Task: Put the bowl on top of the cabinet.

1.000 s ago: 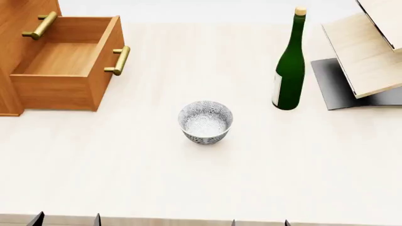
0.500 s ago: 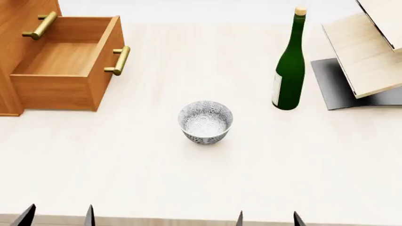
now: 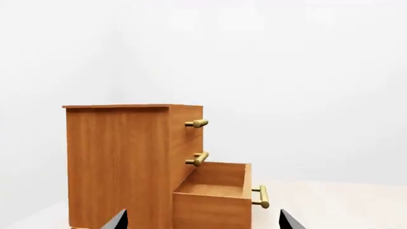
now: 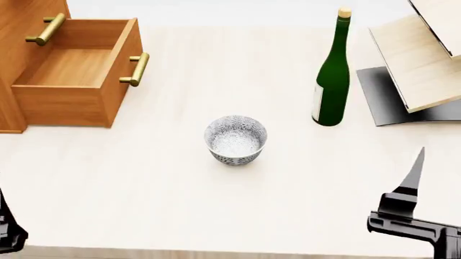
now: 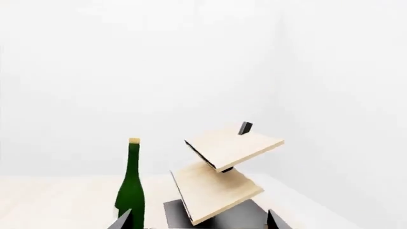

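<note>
The bowl, white with a dense dark floral pattern, stands upright in the middle of the pale table. The orange-brown cabinet is at the far left with its bottom drawer pulled out. The left wrist view shows the cabinet, its flat top bare, with brass handles. My left gripper is open and empty, showing in the head view only at the lower left edge. My right gripper is also open and empty, near the front right. Both are well short of the bowl.
A green wine bottle stands right of the bowl, also in the right wrist view. Pale slanted boards on a dark base fill the far right. The open drawer juts toward the table's middle.
Both grippers have risen from the table's front edge and spread outward: the left one to the head view's left edge, the right one up at the lower right. The bowl has not moved.
</note>
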You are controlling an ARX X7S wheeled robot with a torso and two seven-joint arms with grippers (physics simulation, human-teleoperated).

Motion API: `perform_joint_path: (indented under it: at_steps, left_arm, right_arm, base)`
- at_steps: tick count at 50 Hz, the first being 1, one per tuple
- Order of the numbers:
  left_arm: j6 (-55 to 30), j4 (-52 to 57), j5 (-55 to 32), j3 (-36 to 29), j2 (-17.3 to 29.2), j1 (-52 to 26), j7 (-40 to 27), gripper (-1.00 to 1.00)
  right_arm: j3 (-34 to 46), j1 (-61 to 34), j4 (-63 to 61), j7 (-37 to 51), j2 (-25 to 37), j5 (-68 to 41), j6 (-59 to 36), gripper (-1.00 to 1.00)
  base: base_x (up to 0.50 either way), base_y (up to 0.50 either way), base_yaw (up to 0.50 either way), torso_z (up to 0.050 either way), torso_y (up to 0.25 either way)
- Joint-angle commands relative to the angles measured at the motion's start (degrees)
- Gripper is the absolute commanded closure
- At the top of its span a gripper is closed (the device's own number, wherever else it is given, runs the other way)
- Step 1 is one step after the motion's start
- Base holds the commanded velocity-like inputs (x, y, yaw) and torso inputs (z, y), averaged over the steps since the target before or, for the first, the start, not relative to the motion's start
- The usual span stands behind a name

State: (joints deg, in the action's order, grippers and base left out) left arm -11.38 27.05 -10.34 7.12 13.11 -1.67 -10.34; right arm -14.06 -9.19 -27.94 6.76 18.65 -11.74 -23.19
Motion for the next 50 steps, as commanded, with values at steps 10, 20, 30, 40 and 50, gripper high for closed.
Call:
perform_joint_path:
  at_steps: [10, 20, 30, 40, 50]
  left_arm:
    - [3.1, 11.2, -10.4, 18.0, 4.1, 4.7, 0.5, -1.00]
    - [8.1, 9.4, -12.9, 22.7, 2.1, 6.7, 0.9, -1.00]
    - [10.0, 7.5, -14.2, 23.2, 1.0, 6.8, 1.2, -1.00]
    - [9.4, 8.1, -16.9, 24.5, 1.3, 6.4, 0.3, -1.00]
    - [9.3, 8.1, -18.8, 25.5, 1.5, 6.1, -0.3, -1.00]
  right_arm:
    - [-27.7, 6.3, -8.9, -3.9, 4.8, -13.2, 0.0, -1.00]
    - [-29.2, 6.3, -7.5, -4.6, 2.6, -14.9, 2.5, -1.00]
    - [-27.5, 6.9, -6.7, -4.9, 2.4, -13.1, 3.5, -1.00]
    - [-25.7, 7.4, -6.4, -5.3, 2.3, -11.7, 4.5, -1.00]
    - [-25.0, 7.4, -6.7, -5.3, 2.5, -11.4, 4.4, -1.00]
  base:
    - [0.00, 0.00, 0.00, 0.000, 0.000]
    - [0.00, 0.00, 0.00, 0.000, 0.000]
    - [0.00, 0.00, 0.00, 0.000, 0.000]
    - [0.00, 0.37, 0.00, 0.000, 0.000]
    - [0.00, 0.50, 0.00, 0.000, 0.000]
